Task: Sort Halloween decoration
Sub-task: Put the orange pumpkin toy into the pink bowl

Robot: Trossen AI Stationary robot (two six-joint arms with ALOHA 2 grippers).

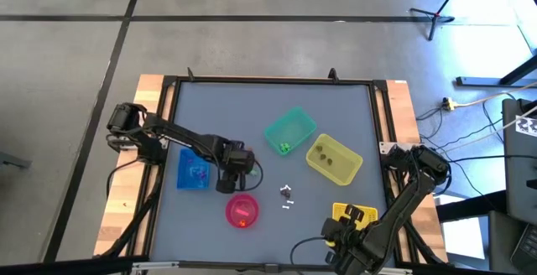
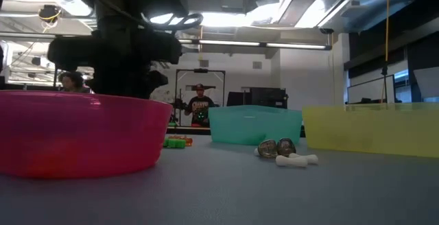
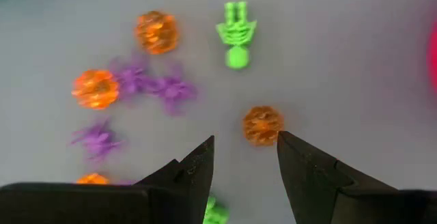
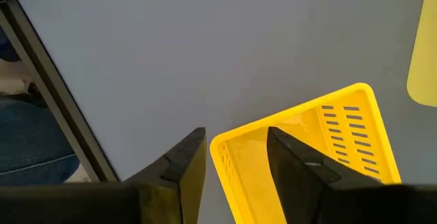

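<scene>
1. The left gripper [image 3: 246, 159] hung with its jaws apart and empty over loose Halloween decoration [image 3: 151, 80], an orange trinket [image 3: 262, 124] just ahead.
2. The right gripper [image 4: 235, 156], open and empty, waited above the yellow basket [image 4: 341, 125].
3. The green bin [image 1: 291, 132] held a few pieces; most sorting remained.

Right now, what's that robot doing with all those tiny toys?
It's sorting Halloween trinkets into bins. The left gripper hangs open over a scatter of loose trinkets, nearest an orange pumpkin, with purple spiders and a green skeleton nearby. It holds nothing. The right gripper waits, open and empty, over the rim of the yellow basket. A few trinkets already sit in the green bin and pink bowl.
</scene>
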